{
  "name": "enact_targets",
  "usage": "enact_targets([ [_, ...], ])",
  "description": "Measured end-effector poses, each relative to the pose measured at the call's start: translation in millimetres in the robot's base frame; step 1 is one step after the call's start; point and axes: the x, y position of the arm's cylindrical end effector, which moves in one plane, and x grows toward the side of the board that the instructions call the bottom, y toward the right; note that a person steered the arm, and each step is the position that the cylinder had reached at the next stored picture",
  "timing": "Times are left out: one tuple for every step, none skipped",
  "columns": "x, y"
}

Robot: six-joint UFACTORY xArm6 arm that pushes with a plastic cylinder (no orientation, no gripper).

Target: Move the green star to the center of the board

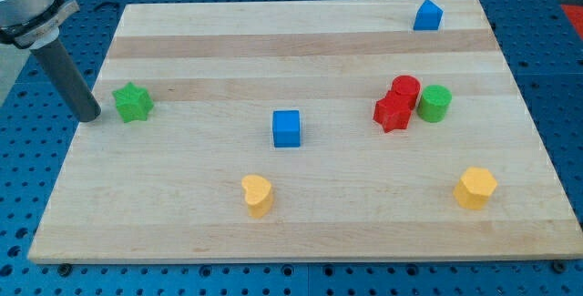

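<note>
The green star (133, 103) lies near the board's left edge, a little above mid-height. My tip (88, 116) rests just left of the star, at the board's left edge, with a small gap between them. The dark rod slants up to the view's top left. The blue cube (286, 128) sits near the middle of the wooden board (301, 232).
A red cylinder (405, 89) and a red star-like block (393, 113) touch each other at the right, with a green cylinder (434, 103) beside them. A blue block (427, 15) is at top right. A yellow heart (257, 195) and a yellow hexagon (475, 188) lie near the bottom.
</note>
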Motion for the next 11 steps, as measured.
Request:
enact_targets([
  [-0.1,8.1],
  [-2.4,25.5],
  [-13.3,48.1],
  [-26.4,66.2],
  [-41.8,84.3],
  [-51.4,99.6],
  [-51.0,141.8],
  [-41.1,179.7],
  [-12.8,198.7],
  [11.2,199.1],
  [9.6,199.4],
])
